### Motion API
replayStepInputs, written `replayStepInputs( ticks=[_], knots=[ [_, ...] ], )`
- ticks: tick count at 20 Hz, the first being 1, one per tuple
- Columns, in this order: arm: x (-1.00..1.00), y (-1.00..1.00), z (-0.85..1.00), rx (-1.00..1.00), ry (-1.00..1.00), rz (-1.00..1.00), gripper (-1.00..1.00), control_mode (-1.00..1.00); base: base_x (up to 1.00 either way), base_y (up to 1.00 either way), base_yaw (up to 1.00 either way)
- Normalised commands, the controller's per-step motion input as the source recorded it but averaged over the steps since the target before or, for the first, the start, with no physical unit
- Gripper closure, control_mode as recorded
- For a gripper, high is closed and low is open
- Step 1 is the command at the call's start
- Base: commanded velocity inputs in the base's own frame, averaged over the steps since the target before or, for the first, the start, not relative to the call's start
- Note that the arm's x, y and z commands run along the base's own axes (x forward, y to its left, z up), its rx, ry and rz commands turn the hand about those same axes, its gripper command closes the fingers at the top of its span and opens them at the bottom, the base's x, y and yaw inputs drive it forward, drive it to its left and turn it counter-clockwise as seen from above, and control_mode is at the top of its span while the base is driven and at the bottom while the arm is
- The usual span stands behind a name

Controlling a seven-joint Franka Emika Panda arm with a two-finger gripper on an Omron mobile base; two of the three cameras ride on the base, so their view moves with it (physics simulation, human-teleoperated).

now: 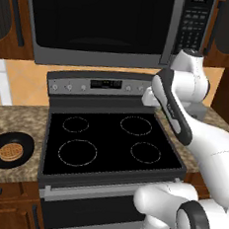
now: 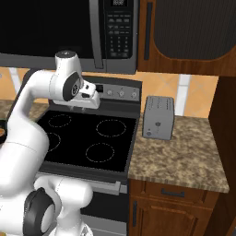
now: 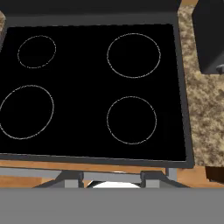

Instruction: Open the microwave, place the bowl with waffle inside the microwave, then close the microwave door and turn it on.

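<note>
The microwave [image 1: 103,23] hung above the stove [image 1: 111,141] with the microwave door [image 1: 98,18] flat and closed, its keypad strip [image 2: 119,32] on the right, so the opening step looked not yet begun. The bowl [image 1: 9,149] sat on the bench [image 1: 16,122] left of the stove, near the front edge, with the waffle [image 1: 10,152] lying flat inside it, well apart from the arm. The arm stood folded over the front edge of the cooktop, the hand pointed down at the burners, which seemed a neutral waiting pose rather than a reach toward anything. I could not tell whether the claw [image 2: 90,102] was apart or together; its fingertips were not clearly shown. There was open air between the stove top and the microwave's underside for the hand to rise toward the door. A toaster [image 2: 158,117] stood on the right bench, just beside the stove, a thing to keep clear of on any swing that way.
</note>
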Motion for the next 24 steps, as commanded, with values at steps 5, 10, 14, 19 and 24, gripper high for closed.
replayStepInputs(
  ticks=[5, 10, 14, 19, 24],
  knots=[
    [-0.31, -0.02, 0.22, 0.04, -0.15, 0.0, -1.0, -1.0, 0.0, 0.0, 0.0],
    [-0.22, 0.0, 0.82, 0.05, -0.25, -0.03, -1.0, -1.0, 0.0, 0.0, 0.0],
    [-0.01, 0.0, 0.89, -0.02, -0.21, -0.07, -1.0, -1.0, 0.0, 0.0, 0.0],
    [0.0, -0.05, 0.94, -0.04, -0.2, -0.06, -1.0, -1.0, 0.0, 0.0, 0.0],
    [0.01, -0.15, 0.77, -0.04, -0.13, -0.01, -1.0, -1.0, 0.0, 0.0, 0.0]
  ],
)
